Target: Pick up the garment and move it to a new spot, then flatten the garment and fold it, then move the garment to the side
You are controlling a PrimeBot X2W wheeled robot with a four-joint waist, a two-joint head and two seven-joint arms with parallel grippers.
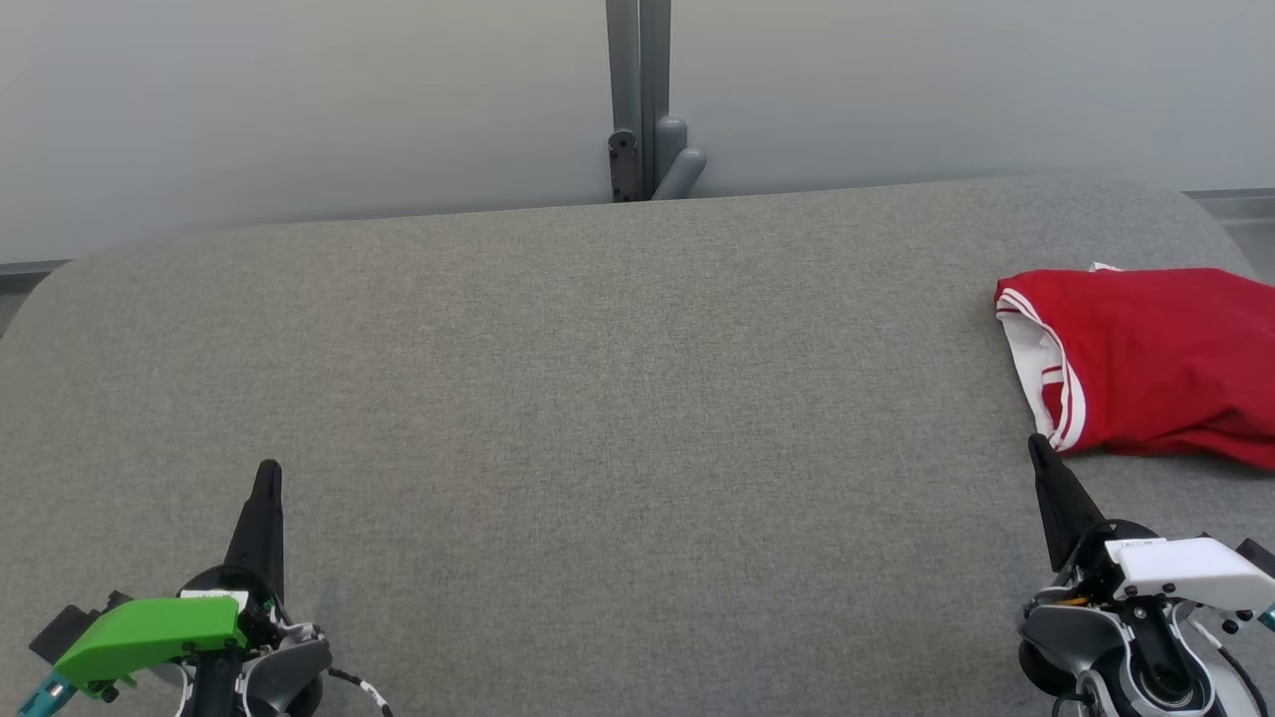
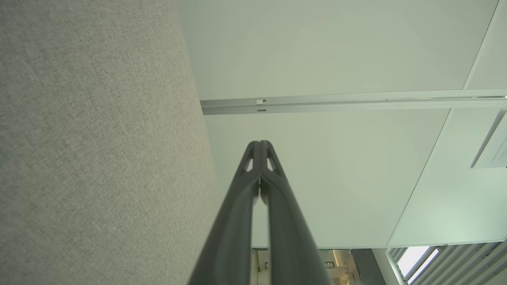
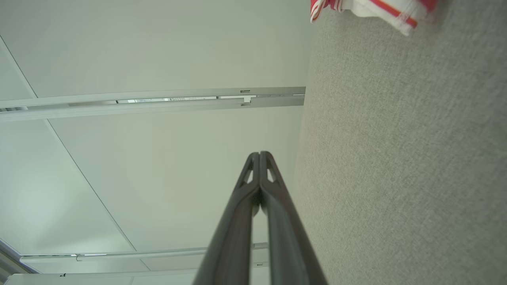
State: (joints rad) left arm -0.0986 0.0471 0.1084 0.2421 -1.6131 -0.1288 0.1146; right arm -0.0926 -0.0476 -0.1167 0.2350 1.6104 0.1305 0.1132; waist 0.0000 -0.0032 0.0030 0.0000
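We rest both grippers, left [image 1: 267, 476] and right [image 1: 1038, 450], closed and empty; the folded red garment [image 1: 1155, 363] sits aside, seemingly done.

The wide grey fabric-covered table [image 1: 598, 398] is viewed from the head camera, set high and angled down and forward toward the pale wall panels [image 1: 299, 100]. Each wrist camera is set low and close beside the cloth surface, aimed along its shut dark fingers toward those panels. The folded red garment with white striped trim [image 1: 1146, 358] is shared by the head and right wrist views
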